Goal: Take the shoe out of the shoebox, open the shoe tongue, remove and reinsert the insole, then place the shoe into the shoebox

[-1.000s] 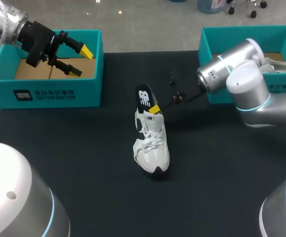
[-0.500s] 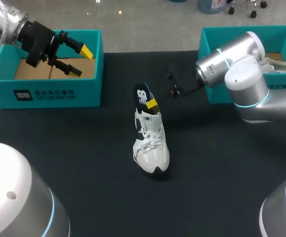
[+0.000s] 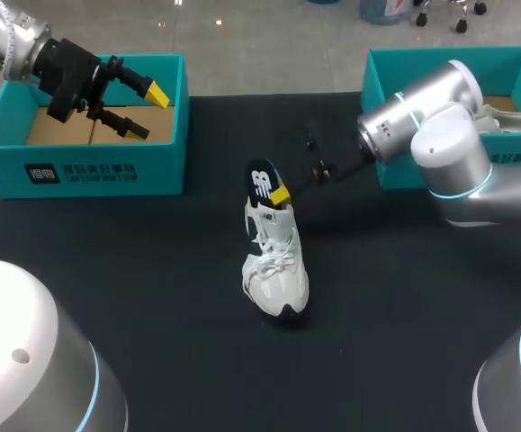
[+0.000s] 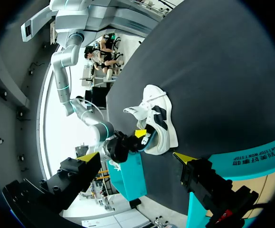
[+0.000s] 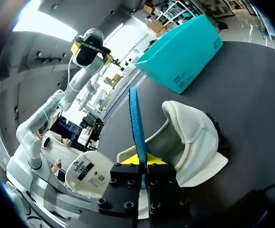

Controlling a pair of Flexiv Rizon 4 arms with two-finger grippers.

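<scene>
Wide black tabletop [image 3: 152, 297], a teal cardboard shoebox [image 3: 107, 171] at far left, a second teal shoebox [image 3: 440, 63] at far right. Mid-tabletop stands the white lace-up sneaker [image 3: 278, 270], well apart from both. My right jaws are pinching the dark flat insole [image 3: 262, 182], which stands upright out of the heel opening, so I judge we're in the insole step. Next move calls for either lifting it clear or tipping its front toward the toe and sliding it flat. Left jaws spread, hanging over the left box.

White shoe [image 3: 278, 270] upright, insole [image 3: 261, 181] half out
</scene>
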